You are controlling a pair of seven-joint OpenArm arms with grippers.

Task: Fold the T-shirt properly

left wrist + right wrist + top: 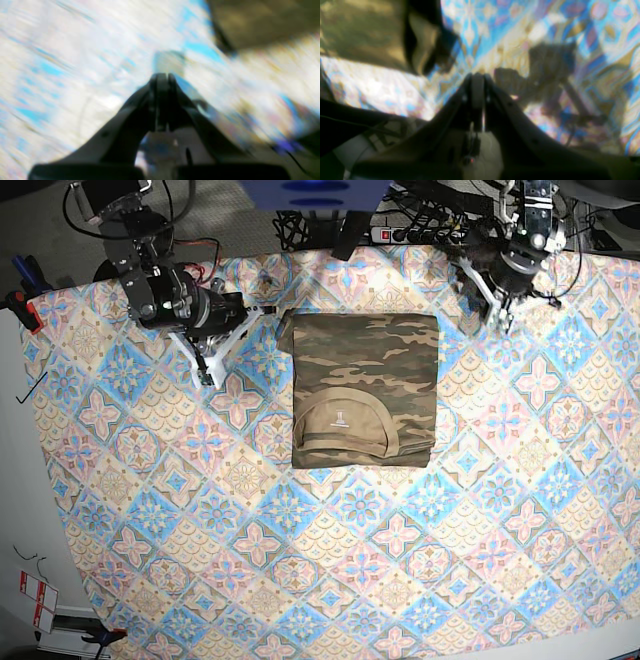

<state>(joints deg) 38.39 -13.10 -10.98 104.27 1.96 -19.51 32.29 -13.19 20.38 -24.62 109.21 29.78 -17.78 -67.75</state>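
Note:
The camouflage T-shirt [365, 390] lies folded into a neat rectangle at the table's back centre, with its tan inner collar and white label facing up at the front. My left gripper [497, 318] hovers shut and empty over the tablecloth, just right of the shirt's back right corner. In the blurred left wrist view its jaws [162, 76] are pressed together, and the T-shirt [262, 22] sits at the upper right. My right gripper [208, 373] is left of the shirt, also shut on nothing. In the right wrist view it [477, 75] points at the cloth, with the T-shirt [362, 32] at the upper left.
The tile-patterned tablecloth [300, 560] covers most of the table. Cables and a power strip [410, 230] run along the back edge. A red-handled clamp [20, 305] grips the left edge, and the white table border [15, 480] shows beside the cloth.

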